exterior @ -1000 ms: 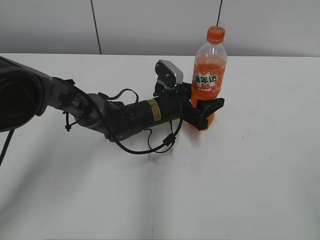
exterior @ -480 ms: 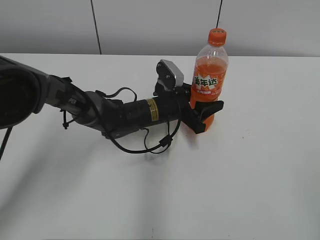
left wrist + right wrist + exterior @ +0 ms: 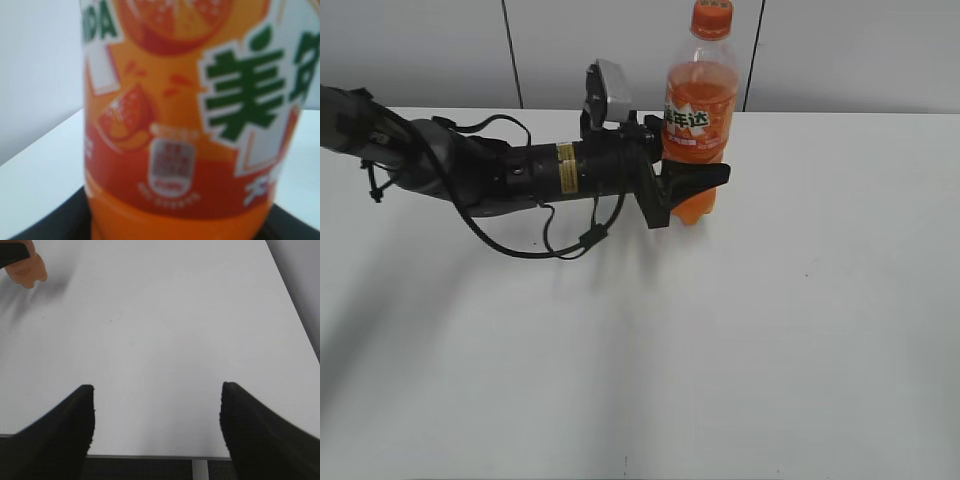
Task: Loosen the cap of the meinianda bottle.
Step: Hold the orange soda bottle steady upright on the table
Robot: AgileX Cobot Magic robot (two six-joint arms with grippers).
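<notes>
The meinianda bottle (image 3: 697, 115) is upright, full of orange soda, with its orange cap (image 3: 712, 17) at the top edge of the exterior view. My left gripper (image 3: 686, 188) is shut on the bottle's lower body and holds it lifted off the white table (image 3: 770, 330). The bottle's label fills the left wrist view (image 3: 185, 125). The bottle's base shows at the top left of the right wrist view (image 3: 27, 271). My right gripper (image 3: 156, 412) is open and empty above the table's near edge; it does not show in the exterior view.
A black cable (image 3: 545, 245) loops under the left arm (image 3: 500, 172). A grey wall with dark seams (image 3: 510, 55) stands behind the table. The table's front edge (image 3: 150, 457) is just below the right gripper.
My left gripper has lifted the bottle and carried it up and to the left. The arm has straightened toward level.
</notes>
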